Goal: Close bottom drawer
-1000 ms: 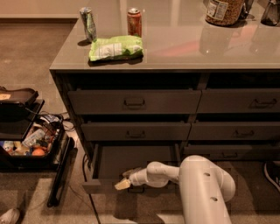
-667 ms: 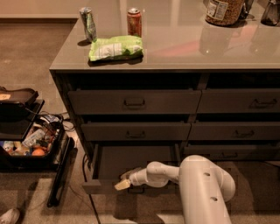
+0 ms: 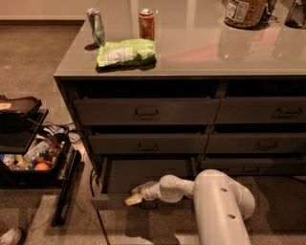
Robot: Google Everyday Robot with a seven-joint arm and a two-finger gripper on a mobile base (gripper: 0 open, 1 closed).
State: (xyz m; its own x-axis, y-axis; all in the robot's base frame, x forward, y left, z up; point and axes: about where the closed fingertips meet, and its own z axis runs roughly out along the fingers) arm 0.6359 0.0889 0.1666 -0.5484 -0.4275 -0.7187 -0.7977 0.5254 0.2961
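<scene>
Resting jaws seemingly against open bottom drawer (image 3: 143, 174) front edge.

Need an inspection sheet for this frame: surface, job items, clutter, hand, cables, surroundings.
Surface: grey glossy countertop; holds chip bag, green can, red can and, at the back right, a jar.
Job's things: bottom drawer pulled out, its front well forward of the middle drawer.
Clutter: black bin of mixed items on the floor at left.
Hand: hand low at the bottom drawer's front edge; contact cannot be confirmed.
Cables: thin dark cable by the cabinet's left corner.
Surroundings: brown carpet; shoe at bottom left.
</scene>
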